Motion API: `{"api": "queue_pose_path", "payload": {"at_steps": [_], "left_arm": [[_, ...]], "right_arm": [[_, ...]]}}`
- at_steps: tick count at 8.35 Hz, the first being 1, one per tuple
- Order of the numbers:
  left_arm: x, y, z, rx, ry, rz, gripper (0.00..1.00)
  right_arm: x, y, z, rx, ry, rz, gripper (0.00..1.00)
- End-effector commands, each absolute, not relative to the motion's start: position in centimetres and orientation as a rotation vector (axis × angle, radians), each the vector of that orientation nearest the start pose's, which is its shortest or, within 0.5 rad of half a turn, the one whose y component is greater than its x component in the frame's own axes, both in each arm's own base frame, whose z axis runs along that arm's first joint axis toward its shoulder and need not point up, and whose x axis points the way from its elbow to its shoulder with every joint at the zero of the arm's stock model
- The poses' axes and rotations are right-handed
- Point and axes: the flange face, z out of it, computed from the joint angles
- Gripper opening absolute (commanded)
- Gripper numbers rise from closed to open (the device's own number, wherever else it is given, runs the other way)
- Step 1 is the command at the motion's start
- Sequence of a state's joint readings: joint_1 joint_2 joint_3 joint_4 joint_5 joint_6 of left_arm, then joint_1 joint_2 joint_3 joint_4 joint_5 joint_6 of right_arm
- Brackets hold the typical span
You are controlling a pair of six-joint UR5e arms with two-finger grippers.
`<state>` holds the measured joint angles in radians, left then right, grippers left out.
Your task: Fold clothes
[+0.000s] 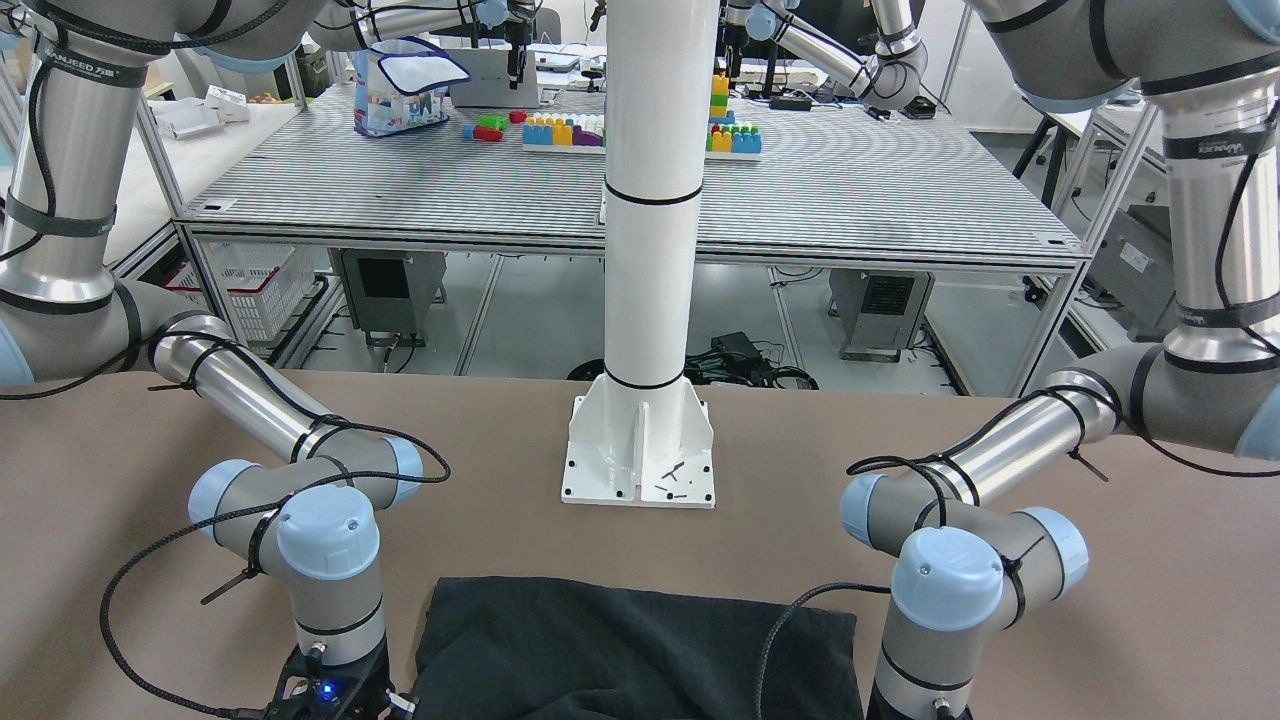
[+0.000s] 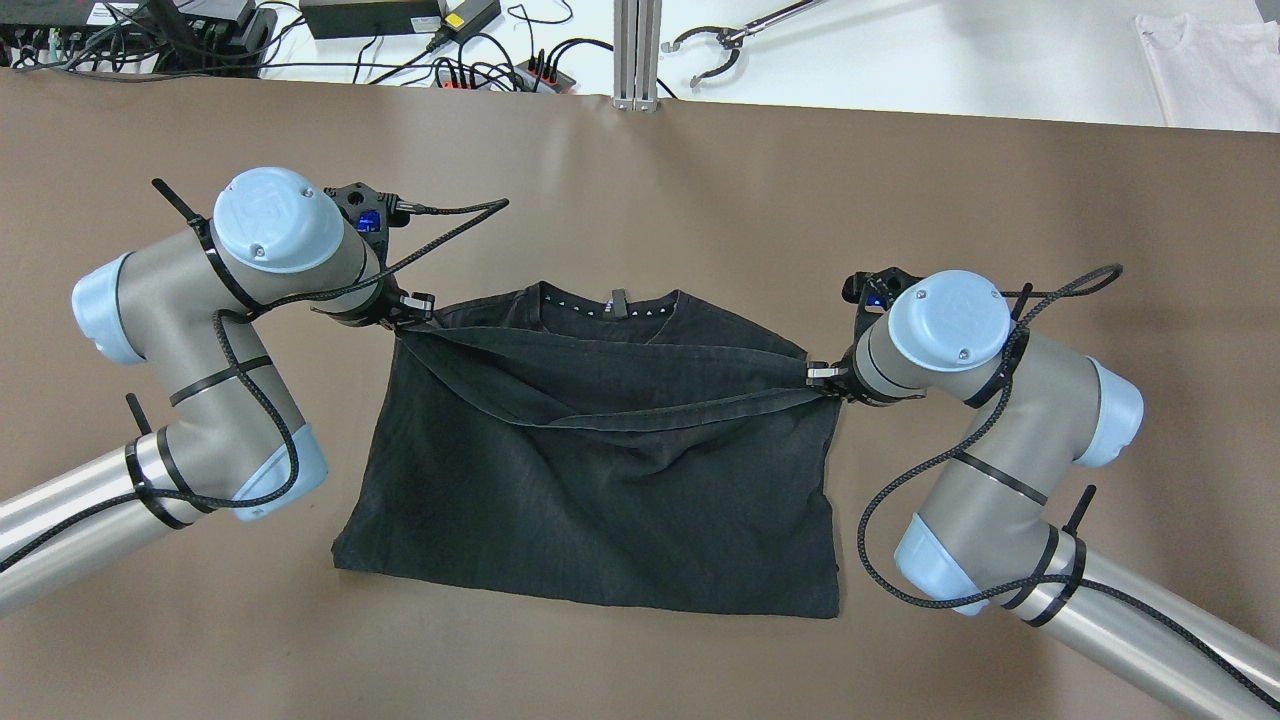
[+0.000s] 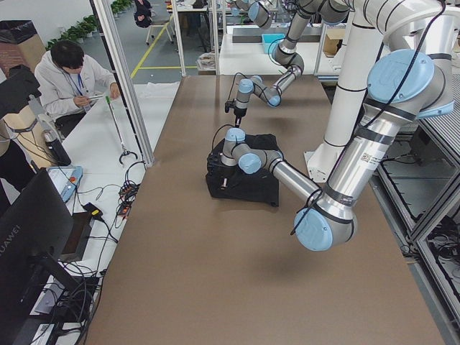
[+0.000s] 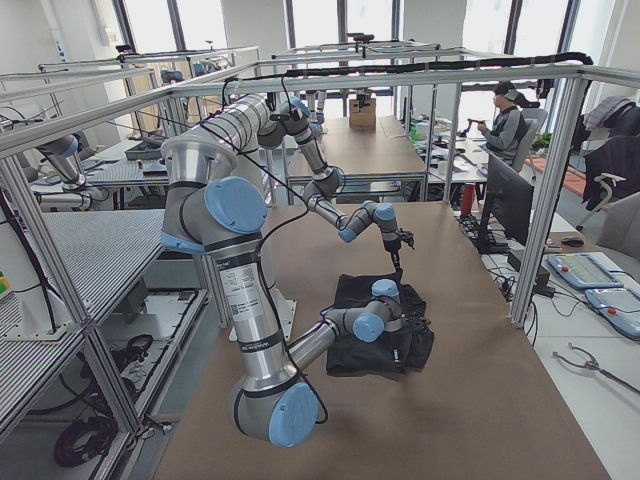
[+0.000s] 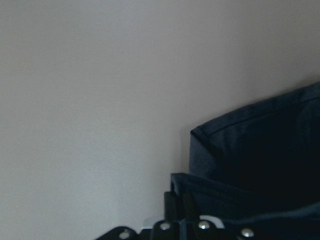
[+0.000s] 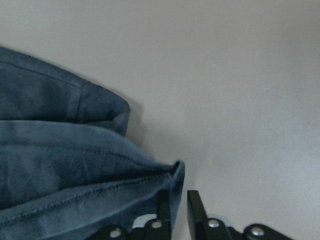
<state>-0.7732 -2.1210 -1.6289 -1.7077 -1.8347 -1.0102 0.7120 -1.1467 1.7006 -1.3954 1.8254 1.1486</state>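
Note:
The black garment [image 2: 600,490] lies on the brown table, its collar at the far edge. A stitched hem edge is lifted off it and hangs stretched between both grippers. My left gripper [image 2: 410,310] is shut on the hem's left corner, near the collar's left side. My right gripper [image 2: 820,375] is slightly open at the hem's right corner at the garment's right edge. The left wrist view shows the cloth [image 5: 260,150] pinched at the gripper [image 5: 177,200]. The right wrist view shows the hem corner [image 6: 60,165] at the gripper [image 6: 177,200]. The front view shows the garment's near edge [image 1: 640,650].
The white pillar [image 1: 650,250] stands on its base plate [image 1: 640,460] on the robot's side of the garment. Beyond the table's far edge are power strips and cables [image 2: 500,70], a grabber tool [image 2: 720,45] and a white cloth [image 2: 1215,50].

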Motion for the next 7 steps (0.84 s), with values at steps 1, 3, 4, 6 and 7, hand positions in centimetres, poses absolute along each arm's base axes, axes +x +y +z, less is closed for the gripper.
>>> {"api": "queue_pose_path", "payload": {"at_steps": [1,3,4,6,7], "left_arm": [[38.2,-52.3,28.6,0.309,0.805,-0.02,1.0],[36.4,-49.0,29.7,0.268,0.846,0.02,1.0],[37.5,-45.3,30.2,0.262,0.87,0.07,1.0],[40.2,-39.4,34.2,0.219,0.914,0.135,1.0],[41.0,-37.1,36.4,0.23,0.912,0.153,1.0]], "right_arm": [[-39.6,-49.8,31.9,0.243,-0.789,0.139,0.94],[-39.3,-49.3,32.7,0.243,-0.784,0.138,0.94],[-39.4,-49.1,32.5,0.243,-0.788,0.135,0.94],[-39.5,-48.8,32.4,0.244,-0.793,0.133,0.94],[-39.4,-48.8,32.3,0.246,-0.793,0.133,0.94]]}}
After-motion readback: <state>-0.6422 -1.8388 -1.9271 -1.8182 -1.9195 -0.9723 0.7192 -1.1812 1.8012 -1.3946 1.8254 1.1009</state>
